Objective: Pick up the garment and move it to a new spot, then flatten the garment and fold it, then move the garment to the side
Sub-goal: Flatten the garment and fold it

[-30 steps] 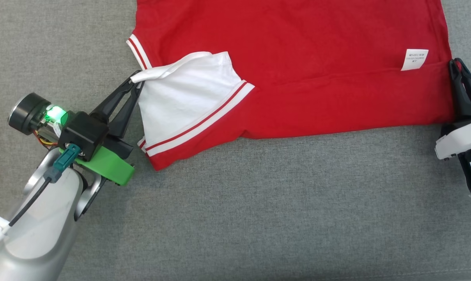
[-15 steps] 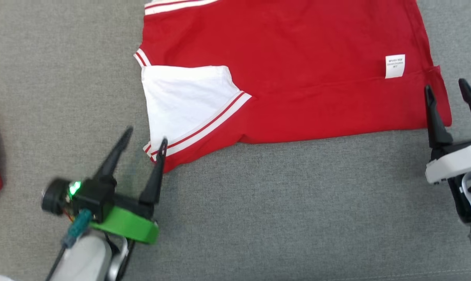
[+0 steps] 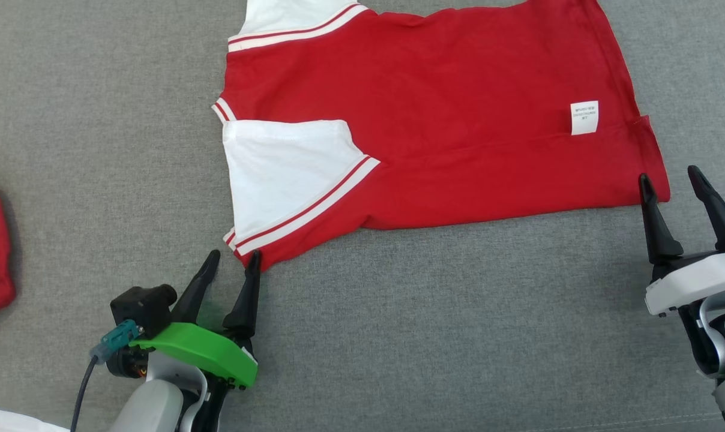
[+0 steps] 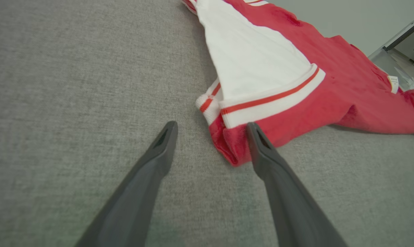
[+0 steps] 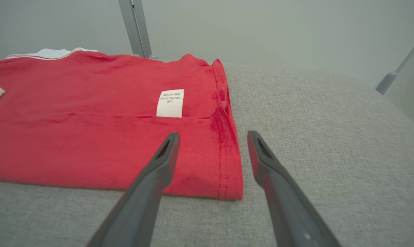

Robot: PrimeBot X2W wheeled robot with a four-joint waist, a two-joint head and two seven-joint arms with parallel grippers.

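On grey table [image 3: 398, 336], folded red garment [image 3: 458, 120] lies flat, long axis left-right, sleeves left, hem right; left gripper [image 3: 231, 264] and right gripper [image 3: 670, 177] both spread, empty.

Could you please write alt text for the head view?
A red garment with a white sleeve folded onto it lies flat on grey fabric. The left gripper and right gripper, open and empty, point at its near corners.

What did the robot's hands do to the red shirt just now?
The left gripper let go of the white sleeve, which now lies flat, and drew back open. The right gripper let go of the hem corner and opened too. The red shirt stays folded on the grey surface.
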